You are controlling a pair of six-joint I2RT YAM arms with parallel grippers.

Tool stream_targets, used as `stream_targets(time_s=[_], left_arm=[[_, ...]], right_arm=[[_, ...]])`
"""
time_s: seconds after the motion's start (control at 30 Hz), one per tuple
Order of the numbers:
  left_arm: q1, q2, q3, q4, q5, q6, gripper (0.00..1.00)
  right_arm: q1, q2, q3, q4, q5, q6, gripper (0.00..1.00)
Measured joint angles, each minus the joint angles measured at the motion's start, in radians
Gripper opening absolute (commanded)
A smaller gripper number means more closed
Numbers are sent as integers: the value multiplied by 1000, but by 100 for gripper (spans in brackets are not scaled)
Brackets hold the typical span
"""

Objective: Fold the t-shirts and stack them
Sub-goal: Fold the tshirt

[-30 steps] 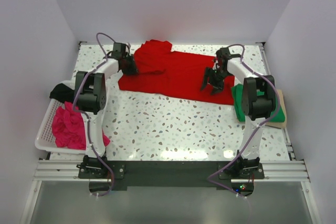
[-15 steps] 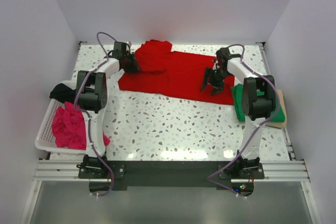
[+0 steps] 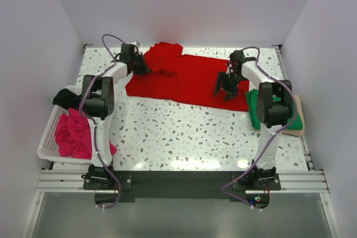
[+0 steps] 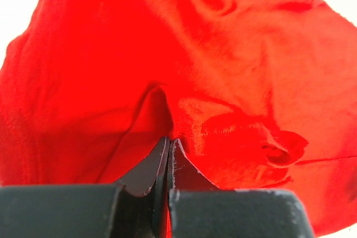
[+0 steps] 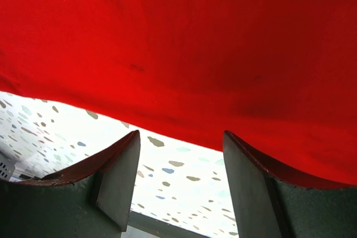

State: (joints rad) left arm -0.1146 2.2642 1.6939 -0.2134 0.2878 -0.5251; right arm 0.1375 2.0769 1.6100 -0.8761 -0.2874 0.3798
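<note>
The red t-shirt lies spread across the far part of the table, one sleeve bunched at the back. My left gripper is at its left edge. In the left wrist view this gripper is shut, with a fold of the red t-shirt pinched at its tips. My right gripper hangs over the shirt's right part. It is open, with the hem of the red t-shirt running between its fingertips. A green t-shirt lies folded at the right.
A white slotted basket at the left edge holds a crumpled pink t-shirt and a black t-shirt. The green one rests on a tan board. White walls close in the speckled table on three sides.
My left gripper has edged a little toward the back right onto the shirt's edge and closed its jaws on the cloth. The right arm has not moved.
</note>
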Motion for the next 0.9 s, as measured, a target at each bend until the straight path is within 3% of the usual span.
stream_targets(time_s=[0.67,0.73,0.77,0.9], left_arm=[[-13,14,-8,302,38,-169,0],[-14,14,-8,334,20,-184,21],[-15,14,-8,346,10,-193,36],[-19,8,-13,380,-40,-214,55]], right_arm=[[0,19,29,-18,1,-2,64],[0,19,30,-18,1,-2,65],[0,19,30,-19,1,-2,65],[0,19,35,-23,1,-4,65]])
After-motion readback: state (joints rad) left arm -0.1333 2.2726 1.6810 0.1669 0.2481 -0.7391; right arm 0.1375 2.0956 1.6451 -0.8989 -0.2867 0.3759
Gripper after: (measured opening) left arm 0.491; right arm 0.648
